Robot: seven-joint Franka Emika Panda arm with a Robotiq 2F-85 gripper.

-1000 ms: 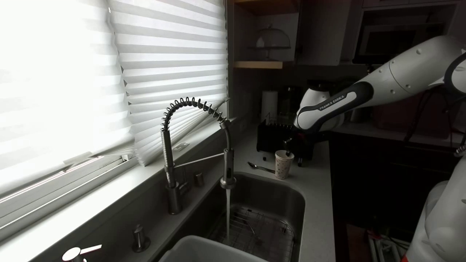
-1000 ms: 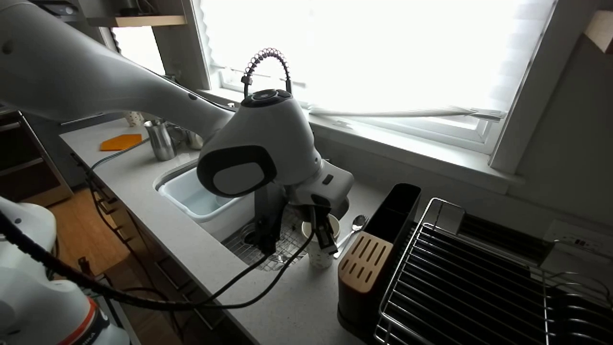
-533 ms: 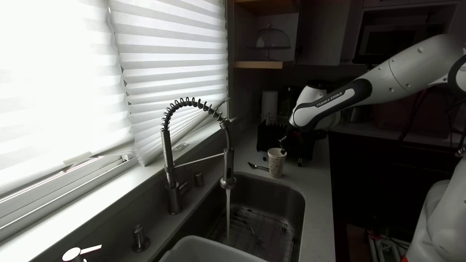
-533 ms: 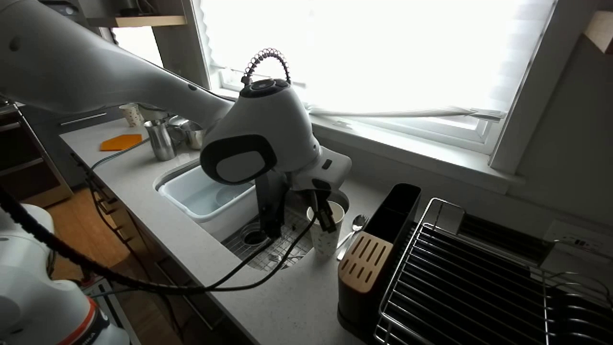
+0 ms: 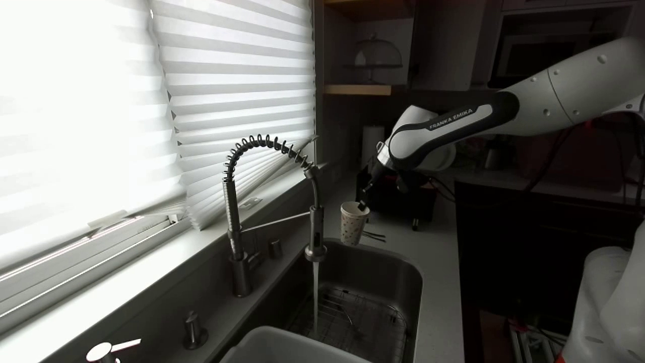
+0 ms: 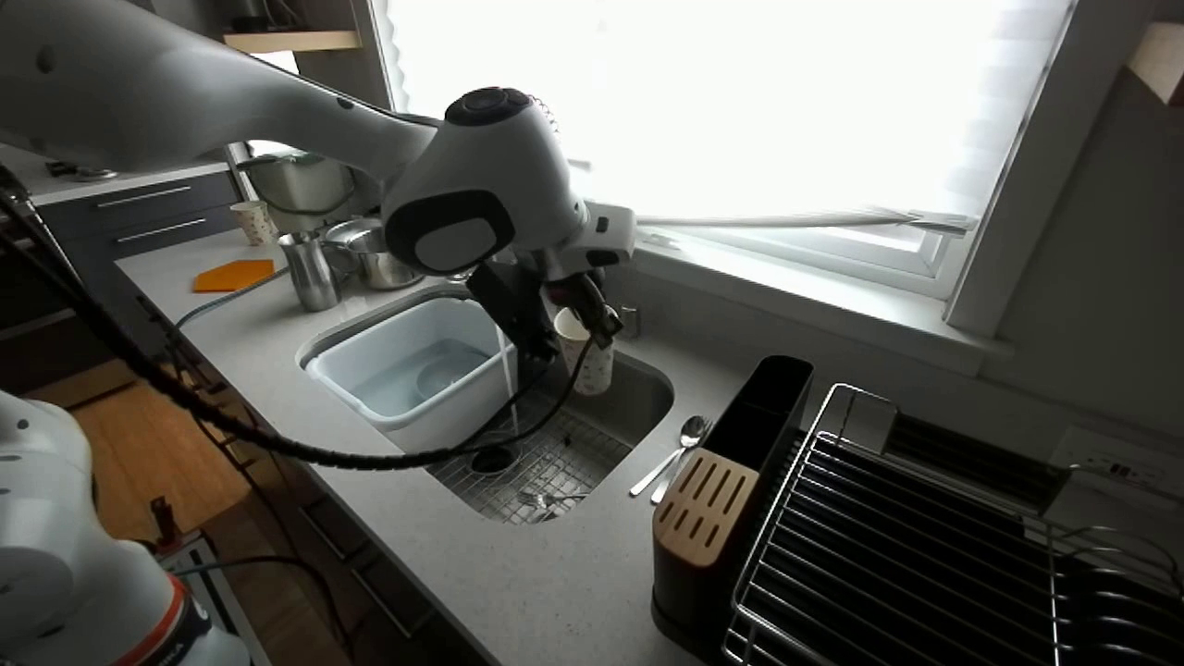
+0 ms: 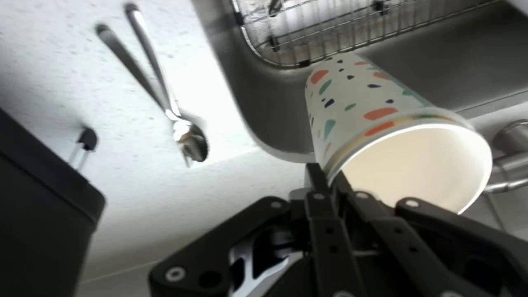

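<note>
"Since the cup (image 7: 363,95) no longer stands on the counter (image 7: 136,185), what carries it?"

"Only the gripper (image 7: 329,178): its jaws are clamped on the cup's rim, one inside the wall, one outside."

"Where is the cup, exactly?"

"Up in the air, leaning slightly, over the corner of the sink (image 7: 272,111). It has left the spot beside the spoon (image 7: 194,142), which lies on the counter."

"So what does that mean?"

"I'd judge the lift done and a carry under way, with all the weight on that one pinch. Part of the inside shows, pale, with nothing visible in it."

"What else is close?"

"By the spoon stands the caddy (image 6: 689,583). The faucet (image 5: 316,229) runs over the sink, its water (image 5: 316,297) falling near the cup but apart from it."

"And farther off?"

"The tub (image 6: 453,416) in the sink, then a pitcher (image 6: 312,273) and a pot (image 6: 387,268) on the counter beyond. Behind the faucet hangs the blind (image 5: 237,65)."
</note>
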